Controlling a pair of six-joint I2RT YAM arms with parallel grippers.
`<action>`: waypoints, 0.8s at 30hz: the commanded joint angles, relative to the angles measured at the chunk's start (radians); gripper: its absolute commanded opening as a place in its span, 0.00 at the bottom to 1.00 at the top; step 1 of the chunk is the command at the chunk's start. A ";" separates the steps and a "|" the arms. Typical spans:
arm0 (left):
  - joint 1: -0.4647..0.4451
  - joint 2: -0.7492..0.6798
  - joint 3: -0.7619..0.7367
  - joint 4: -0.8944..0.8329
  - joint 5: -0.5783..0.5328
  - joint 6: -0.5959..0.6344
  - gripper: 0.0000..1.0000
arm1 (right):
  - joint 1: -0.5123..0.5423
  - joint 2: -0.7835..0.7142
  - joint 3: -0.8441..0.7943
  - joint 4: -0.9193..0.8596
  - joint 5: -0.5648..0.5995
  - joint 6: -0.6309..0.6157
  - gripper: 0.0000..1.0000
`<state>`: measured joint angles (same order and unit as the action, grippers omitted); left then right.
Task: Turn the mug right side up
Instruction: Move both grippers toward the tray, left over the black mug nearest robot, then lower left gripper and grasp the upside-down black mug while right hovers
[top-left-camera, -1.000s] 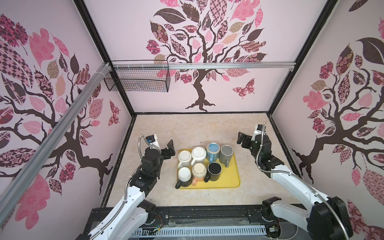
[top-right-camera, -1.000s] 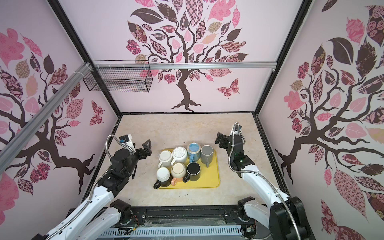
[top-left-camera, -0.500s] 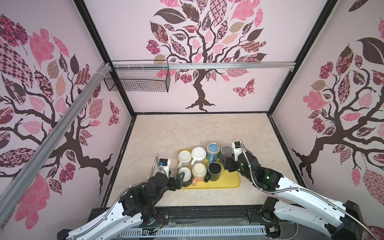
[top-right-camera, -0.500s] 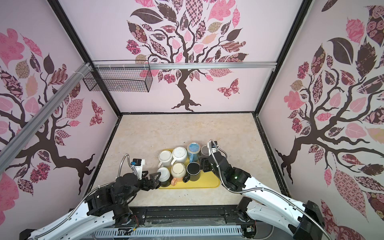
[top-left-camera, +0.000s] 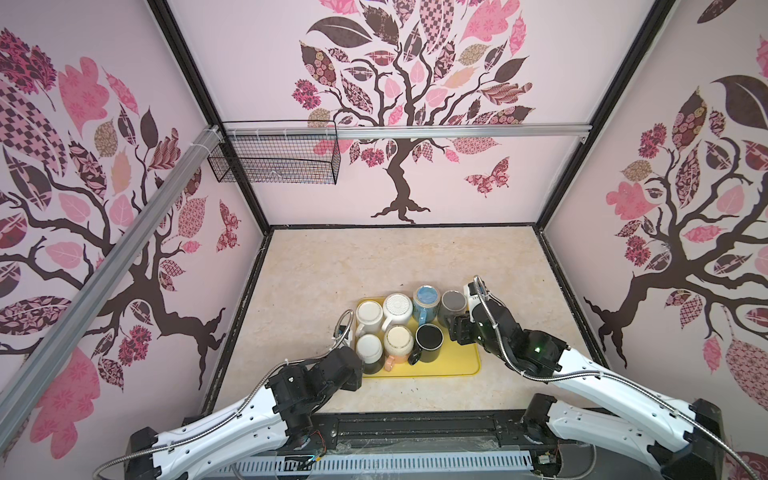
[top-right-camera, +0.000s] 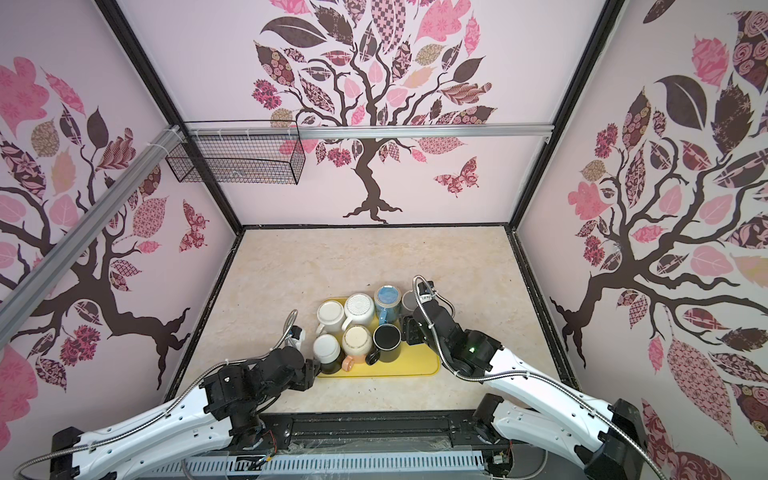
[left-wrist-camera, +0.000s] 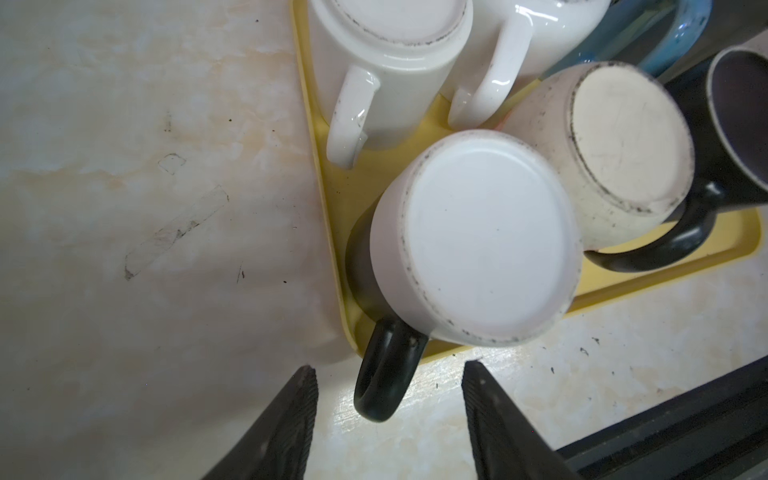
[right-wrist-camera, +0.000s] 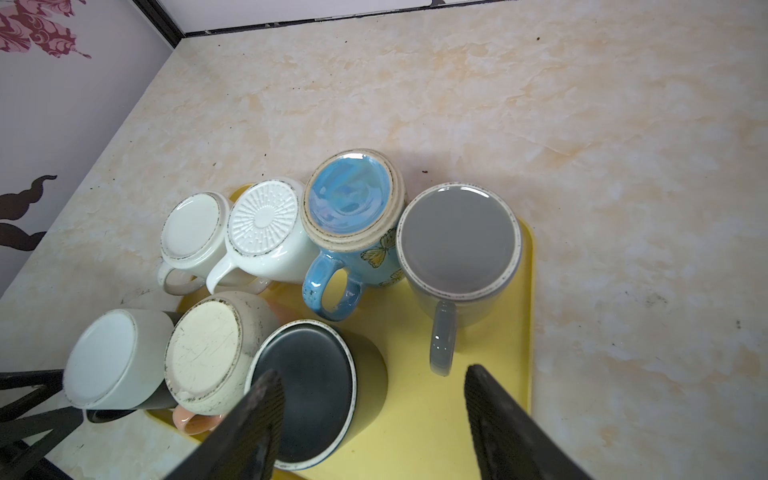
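Several mugs stand base up on a yellow tray (top-left-camera: 453, 361) (right-wrist-camera: 498, 407). At the tray's front left corner is a white mug with a dark lower part (top-left-camera: 369, 348) (top-right-camera: 326, 348) (left-wrist-camera: 486, 237). Its black handle (left-wrist-camera: 386, 374) pokes over the tray edge, between the fingers of my left gripper (left-wrist-camera: 389, 368) (top-left-camera: 357, 374) (top-right-camera: 313, 368). That gripper is open and touches nothing. My right gripper (right-wrist-camera: 372, 370) (top-left-camera: 455, 330) (top-right-camera: 409, 330) hovers open over the tray's right side. The grey mug (right-wrist-camera: 457, 237) (top-left-camera: 453, 303) has its handle (right-wrist-camera: 442, 336) just ahead of the gap. One finger overlaps the black mug (right-wrist-camera: 307, 386) in the picture.
Also on the tray: a blue butterfly mug (right-wrist-camera: 353, 208), two white mugs (right-wrist-camera: 195, 232) (right-wrist-camera: 266, 224) and a cream mug with a pink handle (right-wrist-camera: 208, 349). They stand tightly packed. Bare marbled tabletop (top-left-camera: 395, 257) lies behind the tray. A wire basket (top-left-camera: 274, 153) hangs high on the back wall.
Both arms have come down from raised positions beside the tray. The left one reached the front left corner, the right one the right side. Both pairs of jaws have narrowed but stay open.
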<state>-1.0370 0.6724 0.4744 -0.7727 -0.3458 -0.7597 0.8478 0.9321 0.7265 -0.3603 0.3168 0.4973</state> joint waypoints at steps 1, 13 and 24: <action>-0.003 0.008 0.010 0.010 0.007 0.005 0.55 | 0.002 0.010 0.024 -0.022 0.018 -0.006 0.72; -0.003 0.138 0.028 0.064 0.009 0.037 0.34 | 0.002 -0.002 -0.033 0.012 0.013 0.007 0.72; -0.004 0.209 0.041 0.080 -0.004 0.058 0.30 | 0.002 -0.022 -0.063 0.020 0.016 0.015 0.73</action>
<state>-1.0431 0.8688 0.4824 -0.6895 -0.3180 -0.7105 0.8478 0.9234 0.6636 -0.3485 0.3180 0.5022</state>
